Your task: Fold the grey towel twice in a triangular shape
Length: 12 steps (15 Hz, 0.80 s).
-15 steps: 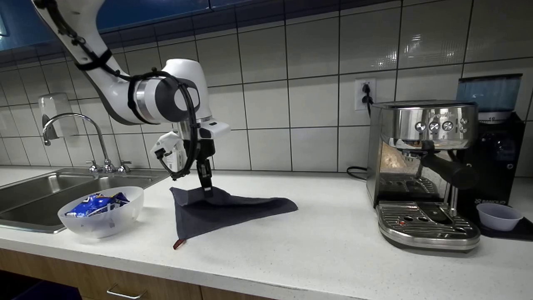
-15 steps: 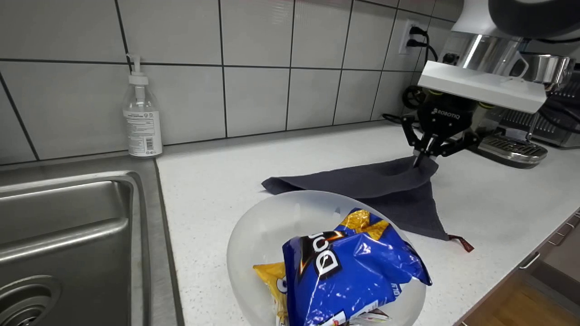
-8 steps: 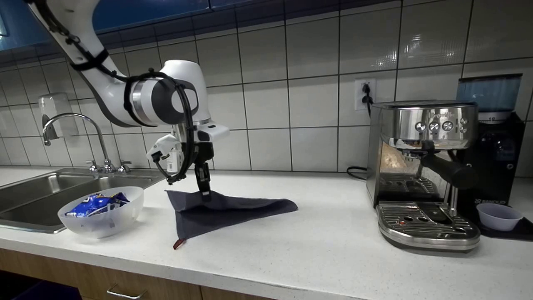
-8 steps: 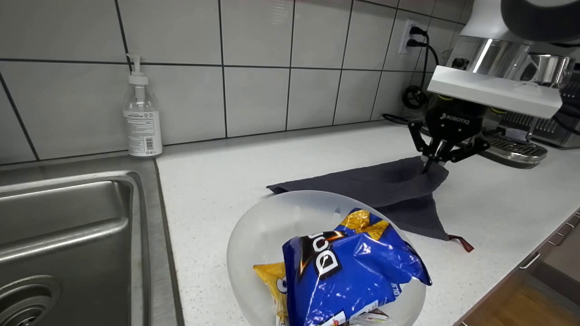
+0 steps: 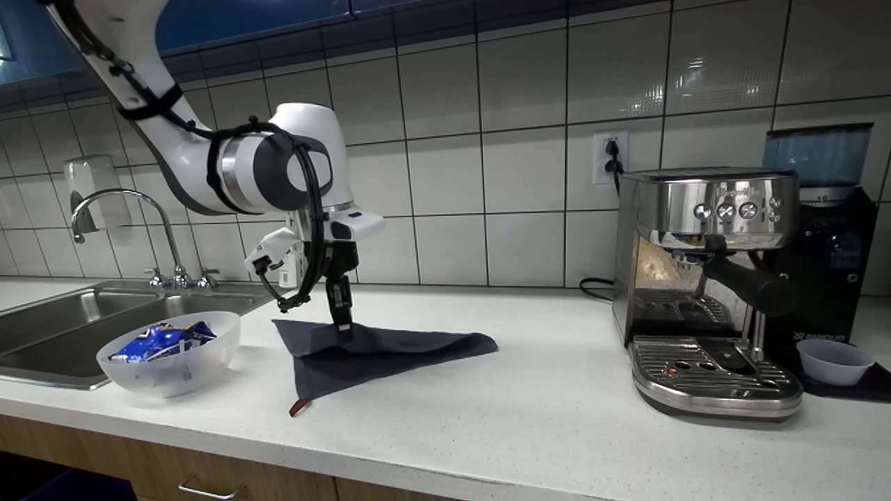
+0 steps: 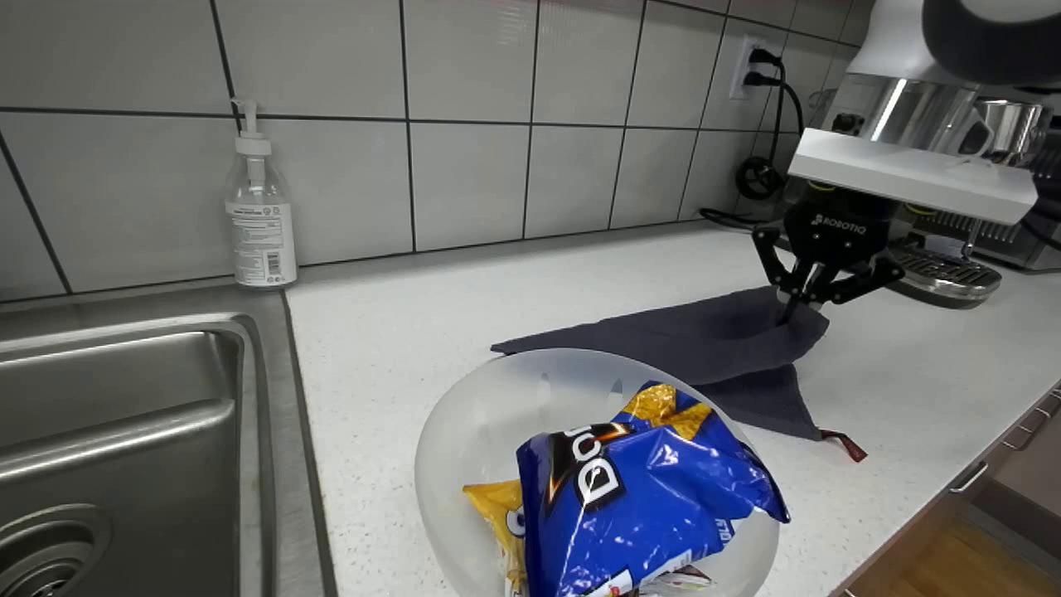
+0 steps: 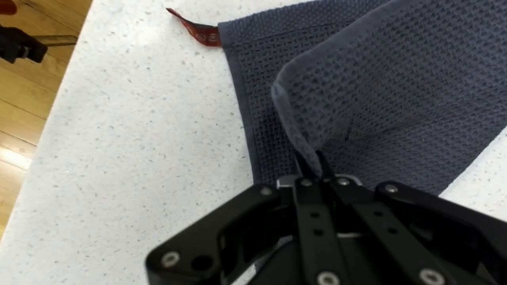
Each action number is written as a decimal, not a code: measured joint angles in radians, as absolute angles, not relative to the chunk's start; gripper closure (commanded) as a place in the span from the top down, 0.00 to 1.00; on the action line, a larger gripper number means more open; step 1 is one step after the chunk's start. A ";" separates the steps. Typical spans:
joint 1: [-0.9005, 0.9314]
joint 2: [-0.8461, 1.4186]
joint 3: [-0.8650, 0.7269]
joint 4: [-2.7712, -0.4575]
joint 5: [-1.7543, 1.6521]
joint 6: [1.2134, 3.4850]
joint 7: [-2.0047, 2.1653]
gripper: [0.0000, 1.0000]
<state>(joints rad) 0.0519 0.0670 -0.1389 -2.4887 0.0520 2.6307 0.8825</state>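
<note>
In an exterior view the gripper [image 6: 791, 309], jaws pinching the grey towel [image 6: 704, 336], sits further toward four o'clock than before.

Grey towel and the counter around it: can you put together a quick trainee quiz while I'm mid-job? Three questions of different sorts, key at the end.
1. True or false: the gripper is closed on an edge of the grey towel.
2. In the wrist view, what colour is the tag at the towel's corner? A) white B) green C) red
3. Name the container that the blue snack bag lies in.

Key: 1 true; 2 C; 3 the frosted bowl.
</note>
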 measured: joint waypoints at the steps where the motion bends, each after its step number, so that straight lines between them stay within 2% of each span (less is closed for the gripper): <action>1: 0.052 0.067 -0.138 -2.489 0.052 2.631 0.882 0.29; 10: 0.051 0.067 -0.138 -2.490 0.047 2.631 0.882 0.94; 11: 0.051 0.067 -0.138 -2.490 0.044 2.631 0.882 0.99; 12: 0.050 0.067 -0.138 -2.489 0.041 2.631 0.882 1.00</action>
<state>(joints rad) 0.0504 0.0670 -0.1378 -2.4895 0.0410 2.6307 0.8825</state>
